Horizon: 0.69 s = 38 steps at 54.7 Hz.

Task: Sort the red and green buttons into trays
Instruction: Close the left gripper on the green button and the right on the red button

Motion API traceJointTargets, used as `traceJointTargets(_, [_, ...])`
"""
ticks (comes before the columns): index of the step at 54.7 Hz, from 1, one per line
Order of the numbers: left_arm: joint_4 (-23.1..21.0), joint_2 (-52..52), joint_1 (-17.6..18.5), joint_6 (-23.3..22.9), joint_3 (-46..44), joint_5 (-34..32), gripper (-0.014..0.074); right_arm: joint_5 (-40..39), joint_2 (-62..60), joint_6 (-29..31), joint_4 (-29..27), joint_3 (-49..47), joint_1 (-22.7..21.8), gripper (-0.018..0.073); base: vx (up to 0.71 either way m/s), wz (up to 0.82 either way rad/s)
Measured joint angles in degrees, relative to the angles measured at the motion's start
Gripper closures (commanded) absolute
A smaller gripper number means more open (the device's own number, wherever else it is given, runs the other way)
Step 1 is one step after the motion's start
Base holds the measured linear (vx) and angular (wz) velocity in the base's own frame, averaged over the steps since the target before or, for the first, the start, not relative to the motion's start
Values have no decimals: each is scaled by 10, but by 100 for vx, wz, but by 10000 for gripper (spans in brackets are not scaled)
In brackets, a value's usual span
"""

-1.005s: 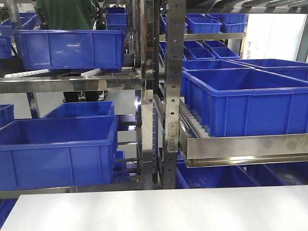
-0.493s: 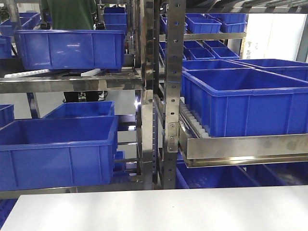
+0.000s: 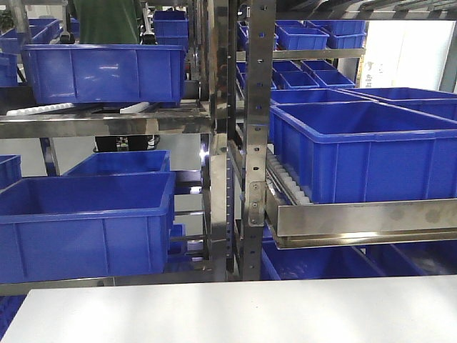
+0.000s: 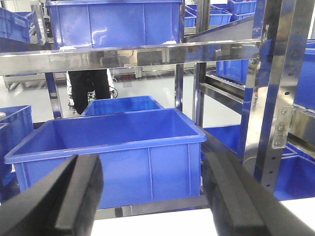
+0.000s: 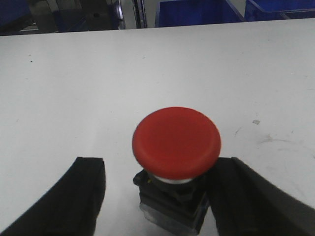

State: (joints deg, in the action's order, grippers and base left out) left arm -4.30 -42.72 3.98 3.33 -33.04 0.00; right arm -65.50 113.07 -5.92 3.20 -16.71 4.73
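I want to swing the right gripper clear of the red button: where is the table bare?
The table is bare beyond the red button and to both sides, out to its far edge by the blue crates. It is tight only at the right gripper, whose fingers flank the button.

Red button (image 5: 176, 142), its base (image 5: 170, 206) seemingly black; white table (image 5: 74, 88); blue crates (image 3: 86, 221).

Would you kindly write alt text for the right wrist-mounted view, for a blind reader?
A red mushroom-capped push-button on a dark blocky base stands on a white table, between the open black fingers of the right gripper. Blue crates stand beyond.
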Motion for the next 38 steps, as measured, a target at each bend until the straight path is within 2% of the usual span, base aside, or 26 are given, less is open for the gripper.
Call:
traceJointTargets(13, [0, 0, 0, 0, 0, 0, 42, 1, 25, 23, -26, -1, 0, 64, 0, 0])
traceJointTargets(28, [0, 0, 0, 0, 0, 0, 42, 1, 48, 38, -21, -24, 0, 70, 0, 0])
traceJointTargets(33, [0, 0, 0, 0, 0, 0, 42, 1, 56, 38, -14, -36, 0, 132, 0, 0])
traceJointTargets(38, [0, 0, 0, 0, 0, 0, 42, 1, 57, 38, -13, -43, 0, 305, 0, 0])
